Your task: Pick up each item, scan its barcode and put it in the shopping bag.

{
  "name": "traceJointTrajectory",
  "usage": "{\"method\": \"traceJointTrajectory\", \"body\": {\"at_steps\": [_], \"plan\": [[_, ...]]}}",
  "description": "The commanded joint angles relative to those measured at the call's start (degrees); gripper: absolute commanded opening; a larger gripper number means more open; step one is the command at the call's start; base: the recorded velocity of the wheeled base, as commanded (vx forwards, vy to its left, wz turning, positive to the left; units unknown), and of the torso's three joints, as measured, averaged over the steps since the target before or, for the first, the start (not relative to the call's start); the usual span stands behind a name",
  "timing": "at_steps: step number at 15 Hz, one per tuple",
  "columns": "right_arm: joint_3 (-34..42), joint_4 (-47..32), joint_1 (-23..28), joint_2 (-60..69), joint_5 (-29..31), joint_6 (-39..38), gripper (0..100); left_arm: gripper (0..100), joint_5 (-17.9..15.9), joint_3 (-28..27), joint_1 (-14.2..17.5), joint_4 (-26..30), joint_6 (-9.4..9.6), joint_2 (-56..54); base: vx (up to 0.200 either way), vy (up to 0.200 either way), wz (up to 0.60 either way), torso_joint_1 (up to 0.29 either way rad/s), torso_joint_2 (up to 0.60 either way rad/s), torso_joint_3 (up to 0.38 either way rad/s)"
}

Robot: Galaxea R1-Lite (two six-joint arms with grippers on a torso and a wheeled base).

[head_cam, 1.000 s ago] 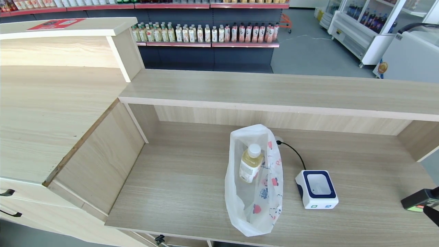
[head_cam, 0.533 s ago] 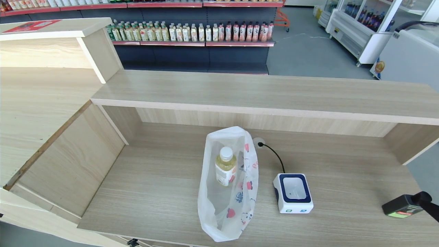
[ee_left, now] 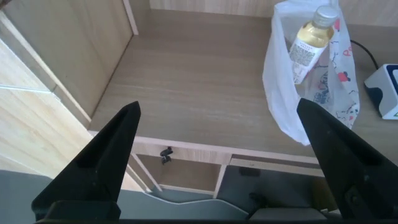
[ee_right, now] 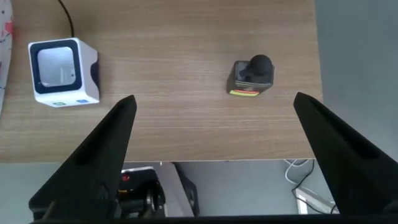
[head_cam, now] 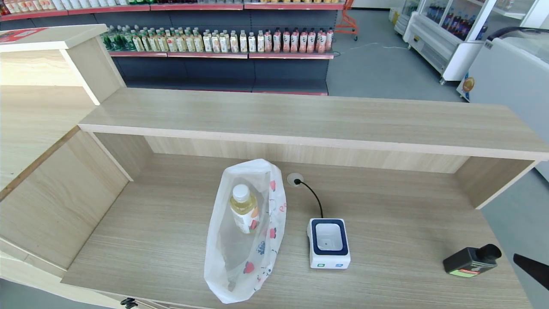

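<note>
A translucent white shopping bag [head_cam: 257, 251] [ee_left: 283, 102] with cartoon prints lies on the wooden counter [head_cam: 399, 214], mouth open upward. Inside it rests a yellow drink bottle [head_cam: 243, 208] [ee_left: 308, 37] with a white cap. To the bag's right sits the white and navy barcode scanner [head_cam: 328, 242] [ee_right: 62, 71], its black cable running to a hole in the counter. A small black bottle [head_cam: 472, 261] [ee_right: 253, 78] stands upright near the counter's right end. My right gripper [ee_right: 214, 158] hovers open above the counter's front edge, short of the black bottle. My left gripper [ee_left: 214, 162] hangs open before the counter's left front, empty.
A raised wooden ledge [head_cam: 300, 116] runs along the back of the counter, with side panels at the left [head_cam: 55, 193] and right [head_cam: 493, 180]. Shop shelves of drink bottles [head_cam: 223, 40] and coolers [head_cam: 463, 38] stand across the aisle behind.
The whole head picture has shifted to the left, so the camera has moved. Bag, scanner and black bottle keep their places on the counter.
</note>
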State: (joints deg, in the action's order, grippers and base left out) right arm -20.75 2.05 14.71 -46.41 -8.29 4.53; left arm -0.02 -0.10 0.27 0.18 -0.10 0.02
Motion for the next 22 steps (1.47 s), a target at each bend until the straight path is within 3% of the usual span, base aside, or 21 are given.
{"method": "traceJointTrajectory", "body": {"at_steps": [1,4,11,14,22], "plan": [[0.6,0.1,-1.5,-0.2,-0.1,0.2,100,100,-0.1,0.0,0.0,0.0,0.01,0.0,0.0,0.0,0.0,0.0,0.0,0.0],[0.7,0.1,-2.3,-0.5,0.0,0.3,100,100,-0.1,0.0,0.0,-0.1,-0.08,0.0,0.0,0.0,0.0,0.0,0.0,0.0],[1.1,0.1,-2.3,-1.3,0.0,0.3,100,100,-0.1,0.0,0.0,0.0,-0.25,0.0,-0.2,0.0,0.0,0.005,0.0,0.0],[1.2,0.1,-2.3,-1.8,0.1,0.3,100,100,-0.1,0.0,0.0,0.0,-0.25,0.0,0.0,0.0,0.0,0.0,0.0,0.0],[2.8,0.1,-1.9,-5.2,4.1,4.6,100,100,-0.1,0.0,0.1,0.0,0.19,0.0,0.0,-0.2,0.0,0.004,0.0,0.003]]}}
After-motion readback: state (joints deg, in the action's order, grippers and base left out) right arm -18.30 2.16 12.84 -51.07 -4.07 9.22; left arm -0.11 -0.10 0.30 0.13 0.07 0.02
